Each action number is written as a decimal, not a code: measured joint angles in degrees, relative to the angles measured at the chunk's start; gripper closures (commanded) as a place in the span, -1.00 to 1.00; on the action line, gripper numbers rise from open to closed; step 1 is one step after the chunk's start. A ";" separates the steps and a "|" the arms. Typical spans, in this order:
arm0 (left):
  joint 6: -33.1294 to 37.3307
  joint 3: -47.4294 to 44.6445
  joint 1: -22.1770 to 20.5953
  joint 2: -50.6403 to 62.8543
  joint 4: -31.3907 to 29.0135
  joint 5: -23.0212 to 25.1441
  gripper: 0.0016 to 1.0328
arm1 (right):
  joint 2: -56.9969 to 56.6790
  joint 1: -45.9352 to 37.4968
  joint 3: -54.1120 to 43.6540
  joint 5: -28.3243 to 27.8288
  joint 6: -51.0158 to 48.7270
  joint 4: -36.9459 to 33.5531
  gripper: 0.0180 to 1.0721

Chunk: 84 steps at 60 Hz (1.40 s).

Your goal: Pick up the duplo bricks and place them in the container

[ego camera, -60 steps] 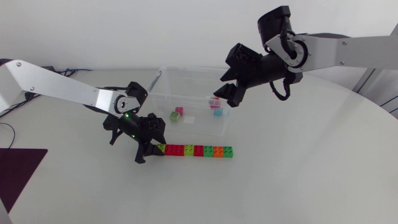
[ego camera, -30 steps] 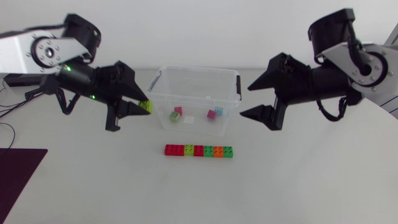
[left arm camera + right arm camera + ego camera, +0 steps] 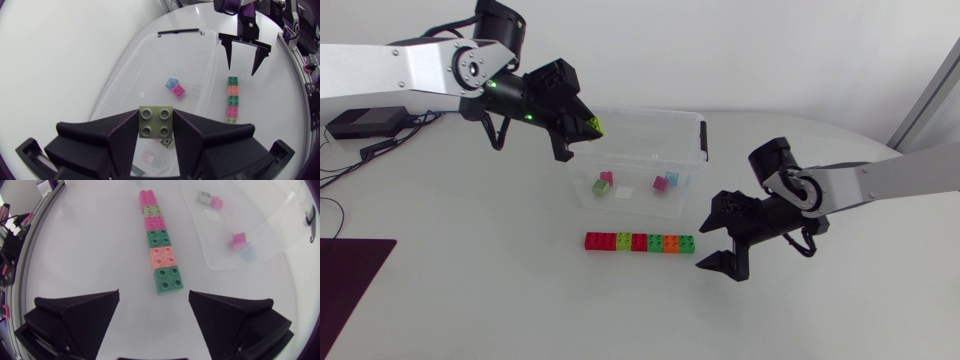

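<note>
My left gripper (image 3: 586, 132) is shut on a yellow-green duplo brick (image 3: 593, 127) and hangs over the left end of the clear plastic container (image 3: 692, 165). In the left wrist view the brick (image 3: 156, 121) sits studs-up between the fingers, above the container (image 3: 125, 85). Several small bricks (image 3: 607, 181) lie inside. A row of bricks (image 3: 640, 242) in red, yellow-green, green and orange lies in front of the container. My right gripper (image 3: 706, 248) stands open low at the row's right end. Its own view has the green end brick (image 3: 168, 279) just ahead of the gripper (image 3: 154, 305).
A dark mat (image 3: 350, 275) lies at the table's left front edge. A black box (image 3: 360, 122) with cables sits at the back left. The container's black handle (image 3: 703, 135) is on its right end.
My left gripper closed on the yellow-green brick at the row's left end, lifted it and carried it over the container. My right arm swung from above the container down beside the row, opening.
</note>
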 measured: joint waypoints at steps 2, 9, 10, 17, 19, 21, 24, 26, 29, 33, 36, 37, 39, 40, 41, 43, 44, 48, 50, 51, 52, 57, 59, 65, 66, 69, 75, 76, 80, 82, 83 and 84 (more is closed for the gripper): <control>-0.20 0.87 -0.17 1.57 0.02 -0.22 0.38 | 1.55 0.52 0.17 0.17 0.00 0.68 -0.90; -0.83 3.43 -0.81 5.40 0.04 -0.68 0.36 | 5.33 2.12 1.46 1.40 0.04 2.89 -0.90; -0.85 3.91 -0.90 5.90 0.04 -0.92 0.36 | 5.86 2.45 1.77 1.53 0.04 3.13 -0.90; -1.09 6.40 -1.22 8.22 0.09 -2.14 -0.41 | 8.13 3.19 3.54 1.64 0.13 4.22 -0.90; -1.22 6.49 -1.27 8.44 0.00 -2.60 -0.45 | 8.52 3.19 4.00 1.62 0.24 4.26 -0.90; -1.27 6.49 -1.27 8.44 -0.02 -2.84 -0.46 | 8.68 3.06 4.48 1.62 0.24 4.26 -0.90; -1.27 6.49 -1.27 8.44 -0.04 -3.06 -0.81 | 8.68 2.84 4.98 1.62 0.24 4.26 -0.90; -1.27 6.49 -1.27 8.44 -0.07 -3.06 -0.88 | 8.68 2.60 5.33 1.60 0.24 4.26 -0.90; -1.29 6.49 -1.25 8.41 -0.04 -3.06 -0.88 | 8.68 2.25 5.62 1.62 0.24 4.28 -0.90; -1.70 6.47 -1.14 7.98 -0.17 -3.10 -0.89 | 8.68 1.88 5.75 1.62 0.24 4.85 -0.90; -1.70 6.23 -1.01 6.75 -0.48 -3.19 -0.89 | 8.72 1.77 5.75 1.62 0.24 5.14 -0.90; -1.73 6.01 -0.94 6.29 -0.48 -3.26 -0.89 | 8.76 1.77 5.77 1.62 0.24 5.18 -0.90; -1.90 5.38 -0.83 5.11 -0.50 -3.26 -0.89 | 8.81 1.79 5.84 1.62 0.24 5.35 -0.90; -1.90 4.87 -0.81 4.24 -0.52 -3.26 -0.89 | 8.87 1.79 5.92 1.62 0.24 5.38 -0.90; -1.90 4.31 -0.70 3.26 -0.52 -3.26 -0.89 | 8.90 1.79 6.01 1.62 0.24 5.40 -0.90; -1.90 3.37 -0.66 1.60 -0.70 -3.26 -0.89 | 9.05 1.90 6.23 1.62 0.24 5.51 -0.90; -1.88 2.75 -0.55 0.66 -0.70 -3.26 -0.89 | 9.14 1.90 6.40 1.62 0.24 5.51 -0.90; -1.84 0.24 -0.13 -3.65 -1.53 -3.26 -0.89 | 9.94 2.19 7.34 1.62 0.24 5.55 -0.88; -1.57 -0.87 0.09 -5.44 -2.23 -3.23 -0.89 | 10.40 2.38 7.65 1.62 0.24 5.55 -0.83; -1.42 -1.49 0.22 -6.21 -2.47 -3.28 -0.89 | 10.56 2.49 7.72 1.60 0.24 5.57 -0.80; -1.14 -2.08 0.39 -6.93 -2.80 -3.26 -0.89 | 10.80 2.71 7.76 1.60 0.24 5.60 -0.79; 1.68 -7.80 2.93 -11.89 -5.62 -2.89 -0.89 | 11.78 3.63 7.74 1.18 0.24 5.99 -0.58; 2.84 -9.94 4.00 -12.87 -5.95 -2.51 -0.89 | 11.78 3.85 7.69 1.16 0.24 6.25 -0.40; 5.86 -16.06 7.39 -14.21 -6.54 -1.90 -0.89 | 11.80 3.89 6.91 0.66 0.22 7.02 0.36; 6.25 -16.72 7.69 -14.27 -6.58 -1.90 -0.89 | 11.76 3.89 6.69 0.48 0.22 7.04 0.41; 7.63 -19.12 8.41 -14.38 -6.60 -1.90 -0.89 | 11.37 3.89 5.92 0.22 0.22 7.06 0.55; 10.10 -23.17 8.57 -14.60 -6.67 -1.70 -0.89 | 9.20 3.87 3.87 0.57 0.00 6.38 0.56; 10.75 -24.09 8.52 -14.60 -6.49 -1.70 -0.89 | 8.50 3.78 3.34 0.79 -0.04 5.88 0.56; 12.46 -26.32 8.15 -14.47 -6.51 -1.70 -0.89 | 5.31 3.69 1.18 1.20 -0.22 3.91 0.56; 13.46 -27.36 7.80 -13.99 -6.47 -1.70 -0.89 | 3.54 3.61 0.20 1.22 -0.22 3.17 0.56; 13.81 -27.69 7.67 -13.66 -6.45 -1.70 -0.89 | 2.47 3.54 -0.24 1.22 -0.24 2.51 0.56; 14.27 -28.00 7.48 -13.29 -6.43 -1.70 -0.89 | 1.62 3.50 -0.57 1.22 -0.24 2.12 0.56</control>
